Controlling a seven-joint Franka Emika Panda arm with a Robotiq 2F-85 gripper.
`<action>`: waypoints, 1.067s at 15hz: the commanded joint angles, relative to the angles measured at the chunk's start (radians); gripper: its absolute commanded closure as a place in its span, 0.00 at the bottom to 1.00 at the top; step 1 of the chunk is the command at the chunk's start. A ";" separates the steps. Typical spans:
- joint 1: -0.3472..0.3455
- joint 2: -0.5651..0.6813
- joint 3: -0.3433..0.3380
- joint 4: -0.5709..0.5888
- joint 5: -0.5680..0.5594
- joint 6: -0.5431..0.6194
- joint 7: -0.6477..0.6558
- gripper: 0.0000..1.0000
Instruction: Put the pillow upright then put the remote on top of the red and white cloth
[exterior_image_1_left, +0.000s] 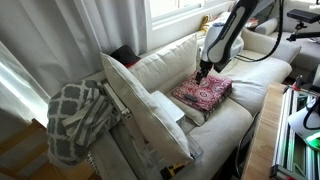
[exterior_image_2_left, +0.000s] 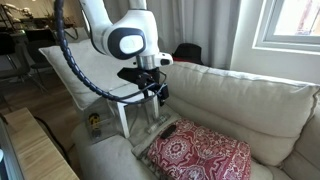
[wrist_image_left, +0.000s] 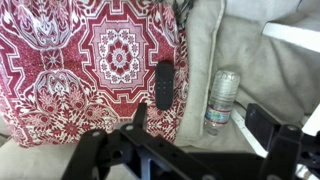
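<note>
You're in a home living room, seen in an exterior view: cream sofa (exterior_image_1_left: 165, 60) at centre, curtains (exterior_image_1_left: 50, 40) at 10 o'clock, pillow (exterior_image_1_left: 140, 100) and blanket (exterior_image_1_left: 75, 115) toward 8 o'clock.

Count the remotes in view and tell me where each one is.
1. The remote lies on the red and white cloth, near the edge beside a plastic bottle. More may be hidden from view.

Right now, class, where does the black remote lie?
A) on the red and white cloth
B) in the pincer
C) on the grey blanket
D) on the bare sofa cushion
A: in the wrist view the remote lies flat on the red and white cloth, near its edge by the bottle.
</note>
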 joint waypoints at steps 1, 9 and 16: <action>-0.007 -0.256 0.032 -0.157 0.048 -0.165 -0.026 0.00; 0.122 -0.597 -0.058 -0.352 0.023 -0.204 -0.009 0.00; 0.152 -0.607 -0.082 -0.344 0.026 -0.208 -0.001 0.00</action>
